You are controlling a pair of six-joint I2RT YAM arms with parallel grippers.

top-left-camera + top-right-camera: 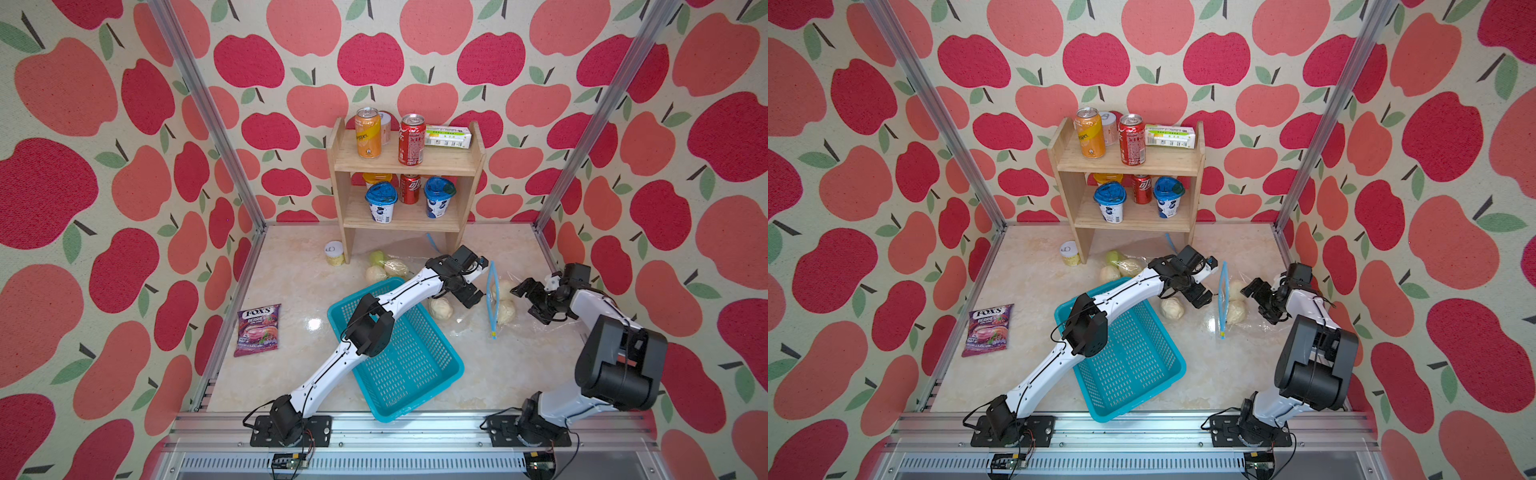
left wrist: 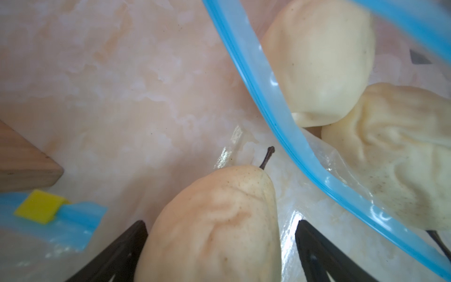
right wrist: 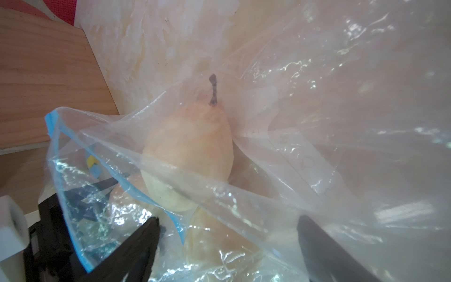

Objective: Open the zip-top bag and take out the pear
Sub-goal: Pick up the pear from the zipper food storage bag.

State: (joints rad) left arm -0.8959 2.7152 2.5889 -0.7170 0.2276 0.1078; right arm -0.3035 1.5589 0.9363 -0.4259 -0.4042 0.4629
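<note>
Left pincer [image 2: 220, 223] spread wide, straddling a pale pear [image 2: 219, 207] that lies on the table [image 2: 97, 73] just outside the zip-top bag [image 2: 280, 117], stem pointing away from the jaws. Beyond, the bag's open blue rim, two more pears [image 2: 322, 61] inside. Right pincer [image 3: 228, 218], also wide, sits at the far side.

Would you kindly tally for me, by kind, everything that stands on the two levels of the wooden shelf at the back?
Drink cans: 3
Tubs: 2
Blue-lidded cups: 2
Carton: 1
Total on the wooden shelf: 8
</note>
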